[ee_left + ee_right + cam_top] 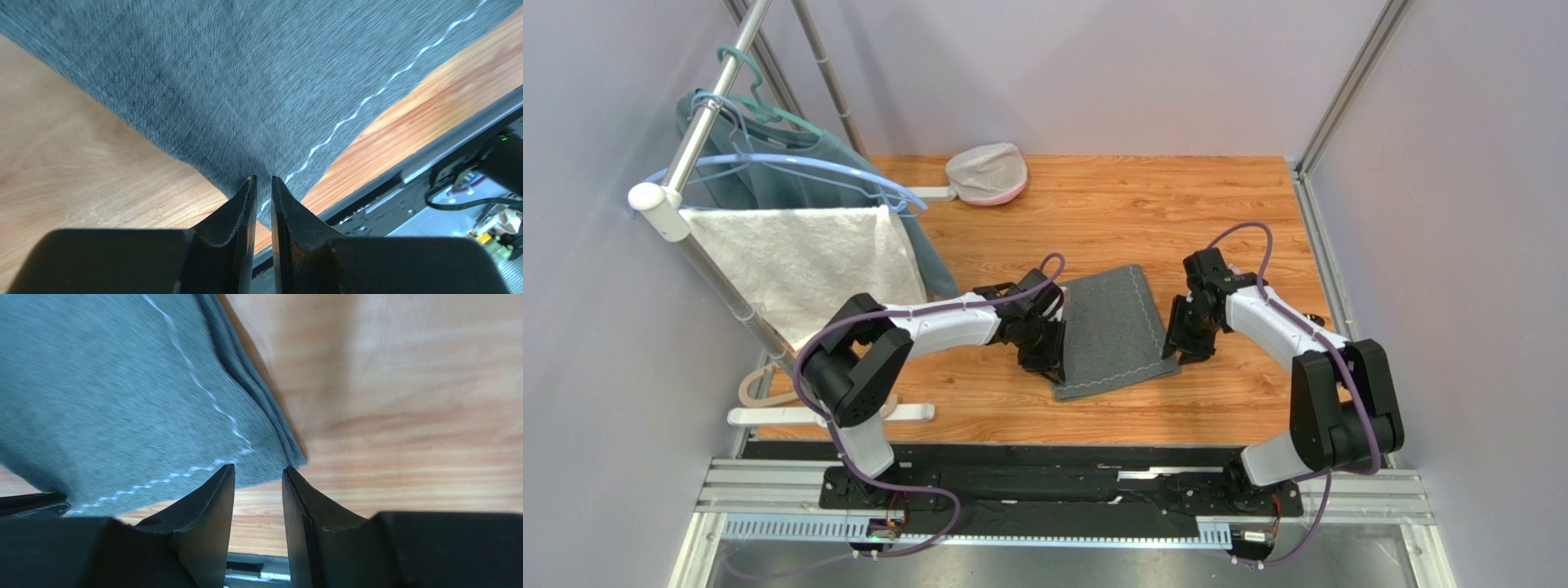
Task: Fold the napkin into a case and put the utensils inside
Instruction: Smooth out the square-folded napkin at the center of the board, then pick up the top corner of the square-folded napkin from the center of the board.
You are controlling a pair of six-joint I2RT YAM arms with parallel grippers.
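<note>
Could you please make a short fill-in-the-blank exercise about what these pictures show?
1. The napkin lies on a table made of ____.
2. The stitched line along the napkin's edge is ____ in colour.
3. The white towel hangs at the table's ____ side.
Missing words: wood; white; left

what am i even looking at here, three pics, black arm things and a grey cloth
These are two robot arms bolted at the near edge of a wooden table. The wide picture comes from a camera above and behind them. The other two come from cameras on the wrists, each looking past its own two fingers.

A dark grey napkin lies folded between the arms. The left gripper is nearly closed at a near corner of the napkin; whether it pinches the cloth is unclear. The right gripper stands a little open at the opposite near corner, holding nothing visible.

Also there: a white towel, a teal garment on a rack, and a small pale mesh thing.
</note>
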